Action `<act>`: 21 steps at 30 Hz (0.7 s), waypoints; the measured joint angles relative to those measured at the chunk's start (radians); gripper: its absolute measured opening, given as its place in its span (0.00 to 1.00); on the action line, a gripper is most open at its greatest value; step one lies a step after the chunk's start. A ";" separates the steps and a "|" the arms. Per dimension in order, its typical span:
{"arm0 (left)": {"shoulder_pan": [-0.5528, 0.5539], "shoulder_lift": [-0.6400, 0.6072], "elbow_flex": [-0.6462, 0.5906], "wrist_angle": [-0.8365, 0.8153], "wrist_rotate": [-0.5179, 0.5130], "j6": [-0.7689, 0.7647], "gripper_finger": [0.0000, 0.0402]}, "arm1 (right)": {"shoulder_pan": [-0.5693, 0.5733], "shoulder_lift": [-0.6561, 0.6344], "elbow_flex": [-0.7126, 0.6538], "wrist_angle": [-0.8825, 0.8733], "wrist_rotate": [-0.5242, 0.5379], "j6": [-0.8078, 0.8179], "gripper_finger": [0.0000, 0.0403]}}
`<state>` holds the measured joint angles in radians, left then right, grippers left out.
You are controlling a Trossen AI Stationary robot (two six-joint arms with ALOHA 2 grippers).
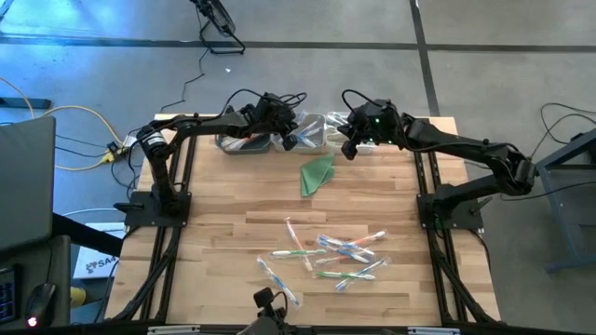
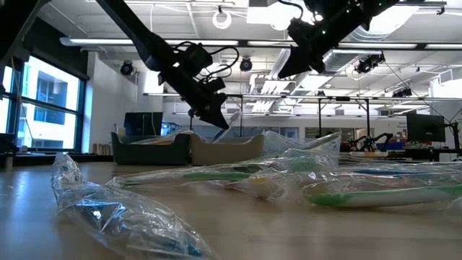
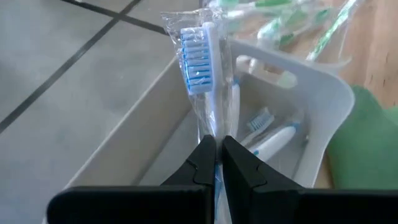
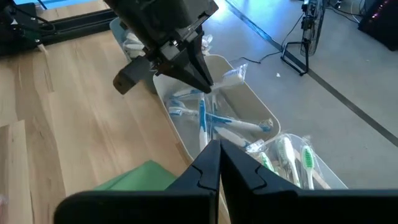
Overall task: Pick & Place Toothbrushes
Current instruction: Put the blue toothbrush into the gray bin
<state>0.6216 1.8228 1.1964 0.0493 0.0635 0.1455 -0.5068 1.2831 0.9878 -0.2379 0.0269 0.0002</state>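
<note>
My left gripper (image 3: 217, 146) hovers over a white bin (image 3: 311, 68) at the table's far edge, shut on a wrapped blue toothbrush (image 3: 202, 68). Several blue toothbrushes (image 3: 273, 134) lie inside that bin. A neighbouring clear bin (image 4: 292, 155) holds green ones. My right gripper (image 4: 219, 144) is shut with nothing in it and hangs by the clear bin, looking at the left gripper (image 4: 202, 84). More wrapped toothbrushes (image 1: 335, 256) lie flat on the table's near middle. My left gripper pinches the wrapped toothbrush by its handle (image 3: 215, 127) between its two fingers. The brush runs along the fingers, and its bristle head (image 3: 198, 59) sticks out past the tips. The fingers slant down toward the right. The brush hangs clear above the bin's inside.
A folded green cloth (image 1: 317, 174) lies on the wood just near of the bins. A dark bin (image 1: 244, 141) stands left of the white one. Crinkled clear wrappers (image 2: 108, 206) lie close to the low camera. Bare wood lies between the cloth and the loose toothbrushes.
</note>
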 joint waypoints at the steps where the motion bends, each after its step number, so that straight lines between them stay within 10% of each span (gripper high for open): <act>1: 0.000 0.003 0.000 0.000 0.000 0.000 0.02 | 0.000 0.000 0.000 0.000 0.000 0.000 0.01; 21: 0.000 0.006 0.027 0.021 -0.016 -0.002 0.43 | 0.000 0.000 0.000 0.000 -0.003 0.000 0.01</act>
<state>0.6216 1.8286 1.2239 0.0707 0.0475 0.1432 -0.5068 1.2831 0.9878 -0.2379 0.0238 0.0002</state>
